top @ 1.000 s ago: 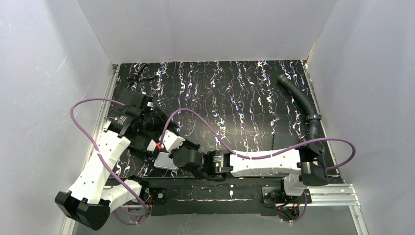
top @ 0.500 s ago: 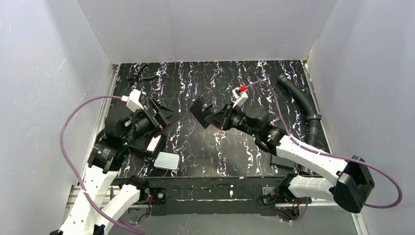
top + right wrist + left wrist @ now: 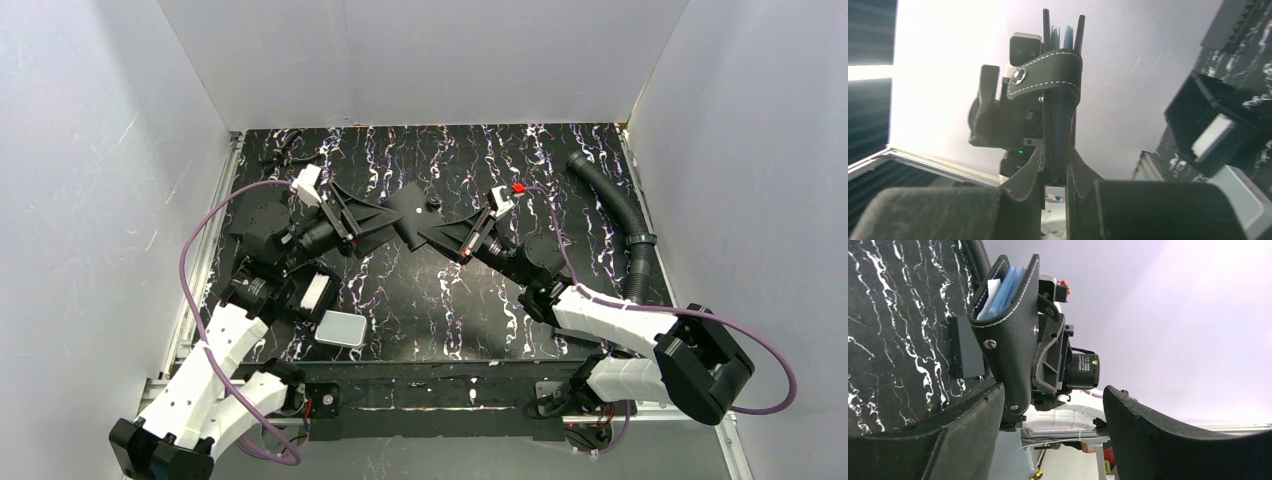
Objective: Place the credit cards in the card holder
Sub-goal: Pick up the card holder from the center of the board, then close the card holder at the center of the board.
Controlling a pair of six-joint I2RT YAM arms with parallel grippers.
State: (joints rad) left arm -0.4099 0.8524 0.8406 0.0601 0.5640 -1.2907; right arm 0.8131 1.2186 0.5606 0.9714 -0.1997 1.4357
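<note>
Your left arm [image 3: 225,340] and right arm [image 3: 600,315] reach up, tips meeting above the marbled black surface [image 3: 450,300]. Right jaws pinch the small black folding wallet [image 3: 1013,350]; left jaws gape wide beside it. Pocket contents unreadable.

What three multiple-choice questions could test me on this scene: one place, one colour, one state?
1. Where is the card holder?
A. near left corner
B. far right corner
C. held up near the middle

2. What colour are its inner pockets?
A. bluish
B. red
C. yellow

3. The right hand is:
A. wide open
B. shut on the card holder
C. out of view

Answers: C, the top view shows it lifted mid-scene. A, blue sleeves show at its open edge. B, both fingers pinch it.
</note>
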